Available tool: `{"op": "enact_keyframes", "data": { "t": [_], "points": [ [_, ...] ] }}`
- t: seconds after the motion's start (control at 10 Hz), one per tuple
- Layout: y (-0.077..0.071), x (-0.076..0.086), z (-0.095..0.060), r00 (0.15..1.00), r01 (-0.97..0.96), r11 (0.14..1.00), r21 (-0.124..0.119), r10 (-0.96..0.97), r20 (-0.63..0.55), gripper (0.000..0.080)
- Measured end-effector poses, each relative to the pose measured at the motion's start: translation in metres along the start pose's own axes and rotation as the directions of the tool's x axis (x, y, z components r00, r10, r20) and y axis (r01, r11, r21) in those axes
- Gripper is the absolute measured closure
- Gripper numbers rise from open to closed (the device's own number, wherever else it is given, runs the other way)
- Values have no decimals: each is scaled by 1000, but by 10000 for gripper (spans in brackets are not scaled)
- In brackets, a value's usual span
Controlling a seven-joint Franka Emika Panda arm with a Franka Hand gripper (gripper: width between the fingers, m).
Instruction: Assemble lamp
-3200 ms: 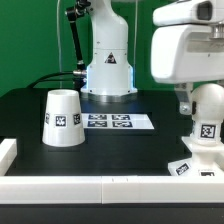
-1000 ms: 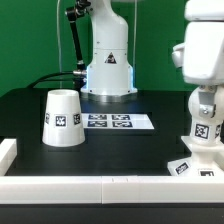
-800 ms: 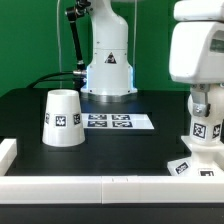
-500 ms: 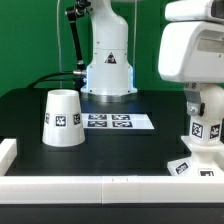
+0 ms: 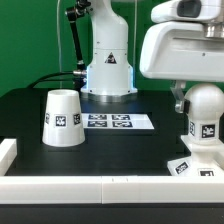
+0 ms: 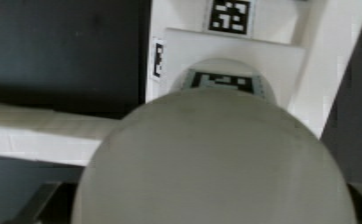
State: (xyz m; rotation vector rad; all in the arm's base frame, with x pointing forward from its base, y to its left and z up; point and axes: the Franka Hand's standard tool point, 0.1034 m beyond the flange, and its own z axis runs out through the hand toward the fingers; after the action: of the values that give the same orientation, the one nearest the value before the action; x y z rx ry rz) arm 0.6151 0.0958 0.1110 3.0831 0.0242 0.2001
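Note:
The round-headed bulb stands upright on the squat square base at the exterior view's right. My gripper comes down from above and its jaws sit on either side of the bulb's head, shut on it; one finger shows at the bulb's left side. In the wrist view the bulb's head fills the space between the dark fingers, midway between which is the gripper, with the tagged base beyond. The cone shade stands apart at the exterior view's left.
The marker board lies flat between the shade and the bulb. The large white robot pedestal stands behind it. A white rail runs along the table's front edge, with a raised end block at the exterior view's left.
My hand has turned about the vertical over the bulb, from a narrow side-on view to a broad view. The bulb, base and shade stay where they were.

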Motion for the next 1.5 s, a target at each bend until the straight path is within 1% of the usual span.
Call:
{"op": "enact_keyframes", "data": {
  "t": [0.3, 0.5, 0.7, 0.8, 0.9, 1.0, 1.1, 1.2, 1.3, 1.4, 1.5],
  "points": [
    [3, 0, 0, 986, -166, 986, 1, 166, 2, 220],
    [4, 0, 1, 960, -280, 960, 4, 280, 5, 220],
    [6, -1, 1, 907, -420, 908, 8, 420, 14, 220],
    [7, -3, 1, 843, -538, 843, 17, 537, 28, 220],
    [7, -5, 2, 754, -657, 754, 23, 655, 48, 220],
    [4, -7, 2, 662, -749, 662, 20, 746, 71, 220],
    [1, -10, 3, 569, -821, 571, 12, 817, 98, 219],
    [0, -11, 3, 504, -862, 507, 11, 855, 121, 219],
    [0, -12, 4, 412, -910, 415, 4, 901, 140, 219],
    [-1, -12, 4, 333, -941, 338, -3, 930, 152, 220],
    [-1, -12, 4, 245, -968, 251, -16, 955, 168, 219]
  ]
}}
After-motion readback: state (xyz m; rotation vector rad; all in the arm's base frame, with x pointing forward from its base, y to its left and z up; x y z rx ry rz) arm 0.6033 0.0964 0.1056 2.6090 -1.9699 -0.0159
